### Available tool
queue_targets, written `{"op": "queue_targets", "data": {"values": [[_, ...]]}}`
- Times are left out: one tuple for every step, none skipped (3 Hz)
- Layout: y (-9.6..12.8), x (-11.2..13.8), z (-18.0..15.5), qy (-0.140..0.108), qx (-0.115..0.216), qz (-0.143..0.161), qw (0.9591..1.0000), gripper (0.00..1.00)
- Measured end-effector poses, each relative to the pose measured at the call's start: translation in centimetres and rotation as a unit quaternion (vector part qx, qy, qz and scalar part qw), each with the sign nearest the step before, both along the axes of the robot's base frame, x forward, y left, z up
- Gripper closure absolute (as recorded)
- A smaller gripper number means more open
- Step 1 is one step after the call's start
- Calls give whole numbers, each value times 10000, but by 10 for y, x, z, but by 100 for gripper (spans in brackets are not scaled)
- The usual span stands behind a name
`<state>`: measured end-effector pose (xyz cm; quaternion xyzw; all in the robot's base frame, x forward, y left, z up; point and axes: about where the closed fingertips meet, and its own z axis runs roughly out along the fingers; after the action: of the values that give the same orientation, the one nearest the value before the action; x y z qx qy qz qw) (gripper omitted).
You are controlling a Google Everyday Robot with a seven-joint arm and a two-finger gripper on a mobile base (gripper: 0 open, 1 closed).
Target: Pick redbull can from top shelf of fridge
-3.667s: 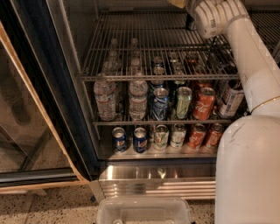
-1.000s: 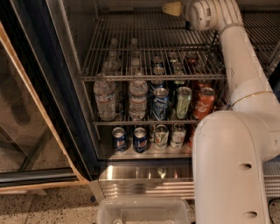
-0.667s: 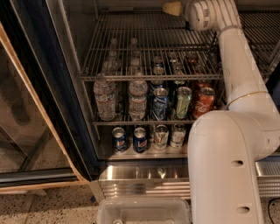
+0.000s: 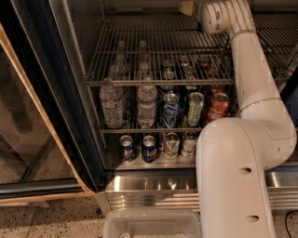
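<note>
The fridge [image 4: 70,93] stands open, with a dark frame. Its top shelf [image 4: 149,51] is a wide silvery wire rack. No redbull can shows on the part of the rack that I can see; it is hidden or out of view. My white arm [image 4: 253,79] rises from the lower right and reaches in above the top shelf. Only a tan piece of my gripper [image 4: 187,7] shows, at the picture's top edge over the back of the rack.
On the middle shelf stand water bottles [image 4: 111,104], a blue Pepsi can [image 4: 170,109], a green can [image 4: 194,108] and a red can [image 4: 218,106]. Below stand more Pepsi cans [image 4: 149,148]. The glass door [image 4: 28,121] hangs open at left. A ribbed steel panel [image 4: 153,193] and a white bin [image 4: 149,225] lie below.
The arm's lower links have swung left and toward the camera, covering more of the right-hand cans. The gripper has stayed near the top edge above the top shelf.
</note>
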<state>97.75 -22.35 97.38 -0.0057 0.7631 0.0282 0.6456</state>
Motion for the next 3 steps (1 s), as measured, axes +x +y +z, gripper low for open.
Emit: {"op": "queue_targets", "data": {"values": [[0,0,0,0,0,0,10000,41],[0,0,0,0,0,0,10000,64],[0,0,0,0,0,0,10000,87]]}}
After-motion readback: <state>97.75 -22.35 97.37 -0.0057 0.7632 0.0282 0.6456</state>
